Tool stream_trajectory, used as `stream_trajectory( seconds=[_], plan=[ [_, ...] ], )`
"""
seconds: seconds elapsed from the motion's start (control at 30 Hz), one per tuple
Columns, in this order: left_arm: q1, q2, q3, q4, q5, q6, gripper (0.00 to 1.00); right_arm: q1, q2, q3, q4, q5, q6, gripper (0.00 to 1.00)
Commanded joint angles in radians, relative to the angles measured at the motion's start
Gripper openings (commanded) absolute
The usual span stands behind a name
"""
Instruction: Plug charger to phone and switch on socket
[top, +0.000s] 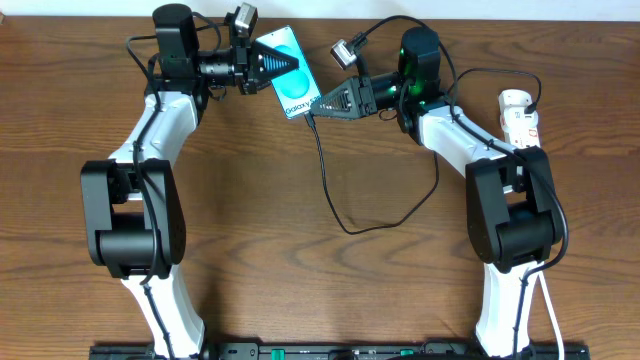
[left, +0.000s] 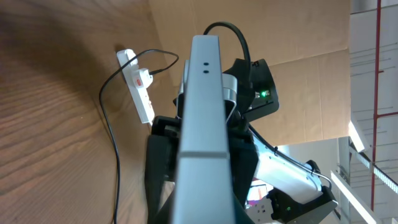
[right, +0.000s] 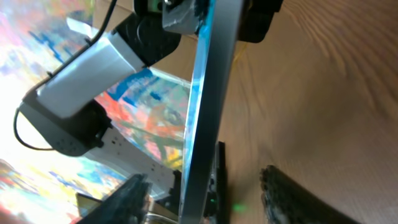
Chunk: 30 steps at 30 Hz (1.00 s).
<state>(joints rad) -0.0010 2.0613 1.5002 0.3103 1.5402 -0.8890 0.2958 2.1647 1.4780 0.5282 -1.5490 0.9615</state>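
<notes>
Phone (top: 300, 95): held tilted near the middle of the desk's far edge, clamped by the closed left pincer (top: 285, 65).
Charger (top: 350, 232): tip meets the phone's lower end, apparently plugged in.
Right pincer (top: 322, 107): jaws apart and empty, beside that joint.
Socket (top: 521, 117): near the far right corner; its switch looks untouched, so that step likely remains.

Setting: robotics test lab or workshop. Evidence: one wood-grain bench (top: 300, 300). A left arm (top: 135, 215) and a right arm (top: 510, 215) rose from a black rail (top: 330, 351) at its near edge. Plain cardboard panels (left: 298, 74) screened the far side. A brightly painted backdrop (right: 155, 115) was blurred.
</notes>
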Motion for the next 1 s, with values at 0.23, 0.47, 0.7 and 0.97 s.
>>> stream_trajectory(
  seconds=[0.23, 0.47, 0.7, 0.97],
  plan=[
    [0.004, -0.020, 0.007, 0.003, 0.033, 0.028, 0.07, -0.004, -0.004, 0.018, 0.007, -0.010, -0.013, 0.99],
    [0.007, -0.020, 0.007, 0.003, 0.033, 0.028, 0.08, -0.012, -0.005, 0.018, 0.008, -0.005, -0.015, 0.99],
    [0.016, -0.020, 0.007, 0.010, 0.033, 0.031, 0.07, -0.055, -0.005, 0.018, 0.008, 0.019, 0.018, 0.99],
    [0.049, -0.020, 0.007, 0.005, 0.033, 0.030, 0.07, -0.111, -0.007, 0.018, 0.016, 0.046, 0.078, 0.99]
  ],
)
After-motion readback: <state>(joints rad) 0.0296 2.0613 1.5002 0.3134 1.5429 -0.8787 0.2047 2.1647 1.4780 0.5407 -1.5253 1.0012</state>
